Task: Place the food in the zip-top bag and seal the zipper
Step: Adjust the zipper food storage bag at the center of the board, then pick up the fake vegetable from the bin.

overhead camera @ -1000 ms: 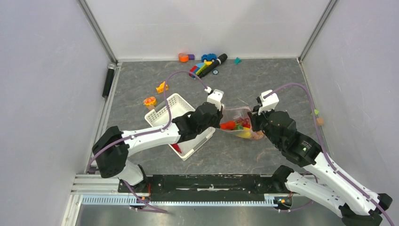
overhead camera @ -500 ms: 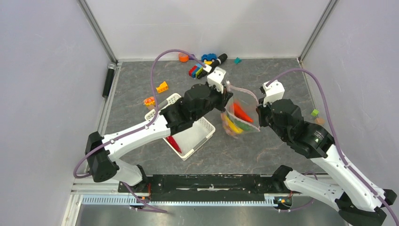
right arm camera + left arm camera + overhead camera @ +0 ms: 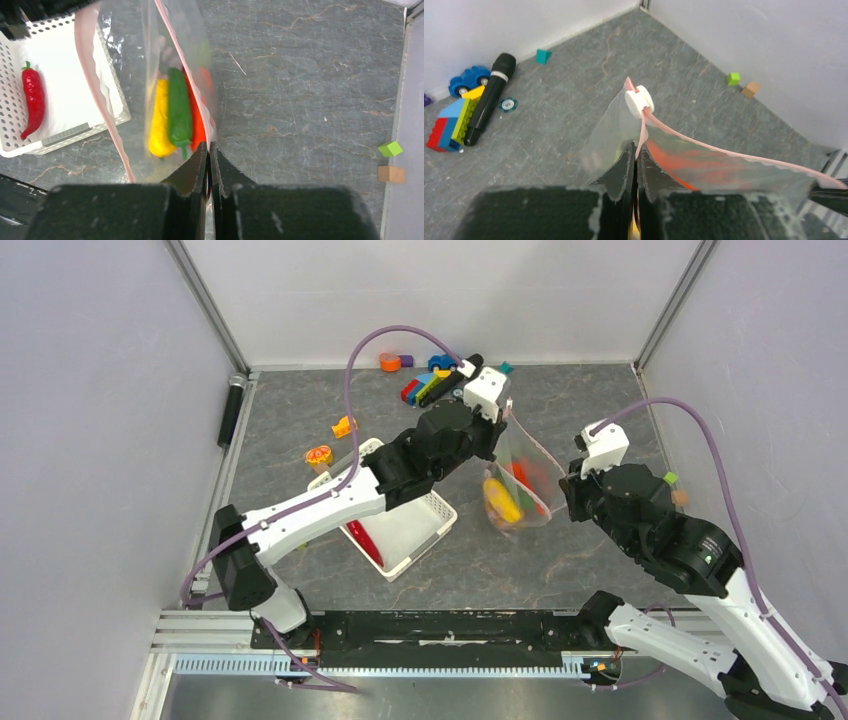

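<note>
The table point(image 3: 585, 405) carries both arms. The left arm point(image 3: 320, 515) rises from its base at 7 o'clock and stretches in a long diagonal over the basket point(image 3: 418, 528) toward 1 o'clock, elbow low, wrist high. The right arm point(image 3: 690, 550) climbs from 5 o'clock and folds back toward 10 o'clock, with its wrist beside the bag's 3 o'clock edge.

The bag point(image 3: 522, 485) hangs between the two grippers, at 3 o'clock from the basket, slanting from the left gripper's higher hold down to the right gripper's. Whether its bottom touches the table cannot be told.

The left gripper point(image 3: 636, 149) has its jaws pressed together on the bag's top edge, just below the white slider point(image 3: 639, 101). The right gripper point(image 3: 208, 147) is likewise clamped tight, pinching the bag's side edge.

The food point(image 3: 178, 110) lies bunched in the bag: a yellow piece, a green one and a red one, side by side. One red chilli point(image 3: 32, 100) lies in the basket, apart from the bag.

The zipper point(image 3: 724, 152) runs from the slider toward 4 o'clock in the left wrist view. In the right wrist view its two pink lips stand apart.

A microphone point(image 3: 489, 97), blocks point(image 3: 451, 125) and a blue car point(image 3: 469, 80) sit along the table's 12 o'clock edge.
</note>
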